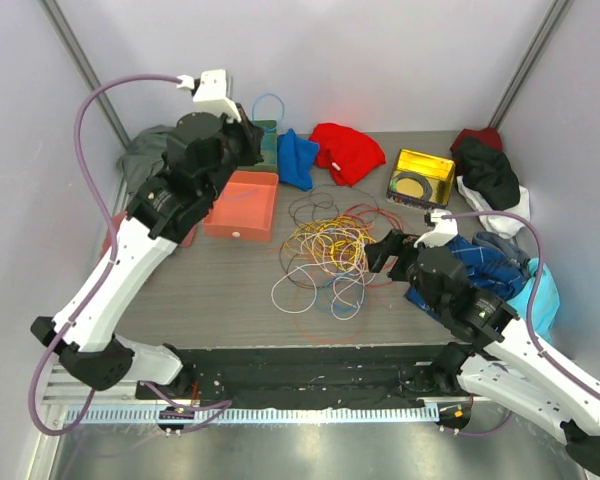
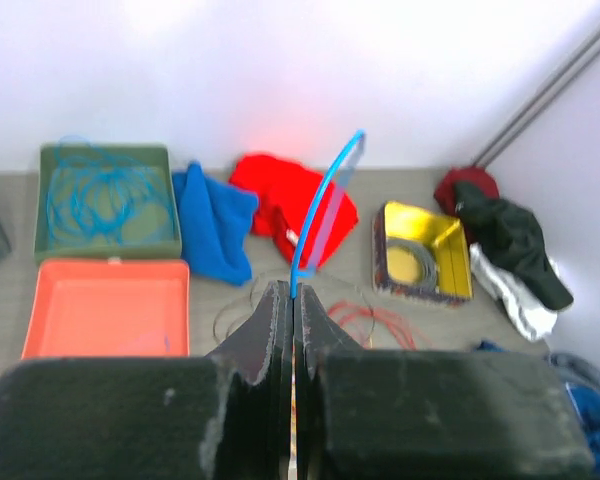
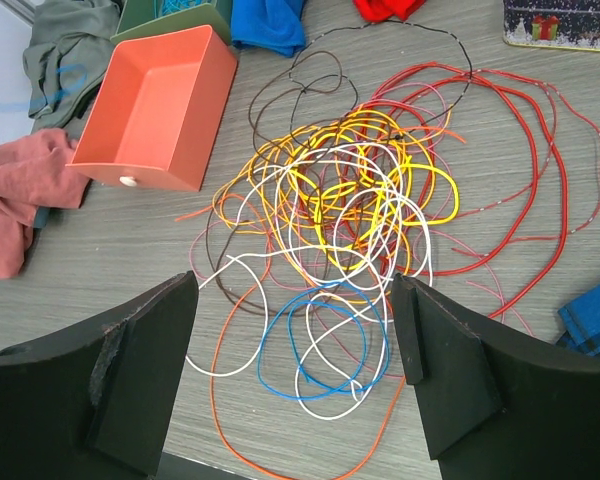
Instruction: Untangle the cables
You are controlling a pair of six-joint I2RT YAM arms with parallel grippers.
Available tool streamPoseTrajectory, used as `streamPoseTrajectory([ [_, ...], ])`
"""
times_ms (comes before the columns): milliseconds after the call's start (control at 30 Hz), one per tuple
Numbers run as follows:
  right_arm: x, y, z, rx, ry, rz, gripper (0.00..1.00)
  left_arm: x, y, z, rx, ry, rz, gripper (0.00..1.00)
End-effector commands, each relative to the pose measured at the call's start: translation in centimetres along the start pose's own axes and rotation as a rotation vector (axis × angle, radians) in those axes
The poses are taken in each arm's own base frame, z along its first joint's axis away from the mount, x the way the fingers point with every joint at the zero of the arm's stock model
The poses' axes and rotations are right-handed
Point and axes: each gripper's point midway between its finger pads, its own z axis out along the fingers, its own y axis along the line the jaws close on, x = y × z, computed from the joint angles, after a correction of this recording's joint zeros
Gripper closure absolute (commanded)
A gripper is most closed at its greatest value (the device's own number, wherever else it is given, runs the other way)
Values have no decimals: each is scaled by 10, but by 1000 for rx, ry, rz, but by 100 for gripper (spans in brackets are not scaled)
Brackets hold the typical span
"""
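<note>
The cables [image 1: 325,250] lie in a loose tangle of yellow, orange, red, white, blue and dark brown loops on the table's middle. They also show in the right wrist view [image 3: 350,200]. My right gripper [image 3: 295,300] is open and empty, held above the near edge of the tangle over a blue loop [image 3: 315,335]; in the top view it [image 1: 382,252] is just right of the pile. My left gripper [image 2: 293,290] is shut on a blue cable [image 2: 325,200] that arcs upward from its tips. In the top view it [image 1: 252,138] is raised at the back left by the green tray.
A green tray [image 2: 105,160] holding blue cables and an orange tray [image 2: 105,305] stand at the back left. A blue cloth [image 2: 215,220], a red cloth [image 2: 285,195] and a yellow tin [image 2: 425,250] lie along the back. Dark, white and blue garments [image 1: 495,215] are piled on the right.
</note>
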Motion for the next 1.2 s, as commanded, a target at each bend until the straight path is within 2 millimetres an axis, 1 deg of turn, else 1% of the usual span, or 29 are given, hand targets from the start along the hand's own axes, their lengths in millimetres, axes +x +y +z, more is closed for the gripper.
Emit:
streamPoseTrajectory([
  [0,-26,14,-4,-43,-69,19,13,-43,8,13,-24,-74,25,100],
  [33,-26,15,-4,-47,-70,24,13,-38,11,26,-34,-57,24,100],
  [67,-25,15,-4,-47,-67,22,13,-40,23,35,-62,-58,19,100],
  [100,-25,15,-4,-47,-67,25,13,-46,25,39,-68,-68,-7,100],
  [133,-25,14,-4,-47,-68,24,13,-39,32,53,-90,-48,-16,100],
  [167,-25,14,-4,-46,-65,21,13,-45,41,58,-96,-56,-34,100],
  [233,-26,13,-5,-44,-70,17,13,-45,51,71,-116,-62,-69,100],
  [267,-26,13,-4,-44,-71,7,13,-44,62,83,-132,-55,-79,100],
  [333,-28,12,-4,-36,-76,-3,13,-44,72,95,-148,-55,-110,100],
  [367,-28,12,-3,-32,-75,-15,13,-43,84,107,-170,-54,-121,100],
  [433,-30,12,-3,-27,-78,-24,13,-47,90,117,-165,-69,-144,100],
  [467,-31,12,-1,-20,-76,-36,13,-47,98,125,-178,-74,-147,100],
  [533,-31,11,2,-7,-78,-46,13,-51,103,134,-177,-94,-152,100],
  [567,-32,12,2,-6,-79,-49,13,-60,107,137,-174,-125,-158,100],
  [600,-30,11,5,2,-72,-60,13,-56,112,148,-177,-122,-161,100],
  [633,-29,11,7,7,-69,-66,13,-59,111,151,-159,-132,-166,100],
  [667,-31,11,7,9,-73,-69,13,-70,114,155,-147,-174,-175,100],
  [700,-28,10,11,20,-63,-81,13,-66,118,165,-143,-176,-177,100],
  [800,-27,8,14,37,-62,-93,13,-72,123,180,-114,-211,-185,100],
  [833,-25,8,17,45,-57,-102,13,-58,128,195,-118,-182,-187,100],
  [867,-25,7,19,50,-57,-107,13,-67,128,197,-106,-200,-192,100],
  [900,-24,6,20,59,-56,-113,13,-62,131,203,-109,-182,-195,100],
  [933,-22,5,24,69,-49,-123,13,-48,138,218,-117,-158,-198,100],
  [967,-22,5,25,73,-52,-127,13,-50,137,220,-108,-164,-201,100],
  [1000,-22,4,26,80,-51,-132,13,-46,139,226,-108,-158,-206,100],
  [1033,-21,3,28,84,-49,-138,13,-46,142,229,-109,-165,-207,100],
  [1067,-19,3,30,89,-44,-146,13,-39,146,236,-114,-157,-209,100],
  [1133,-17,3,33,93,-36,-153,13,-38,151,241,-114,-165,-221,100],
  [1167,-15,4,36,94,-28,-162,13,-32,155,246,-118,-159,-228,100],
])
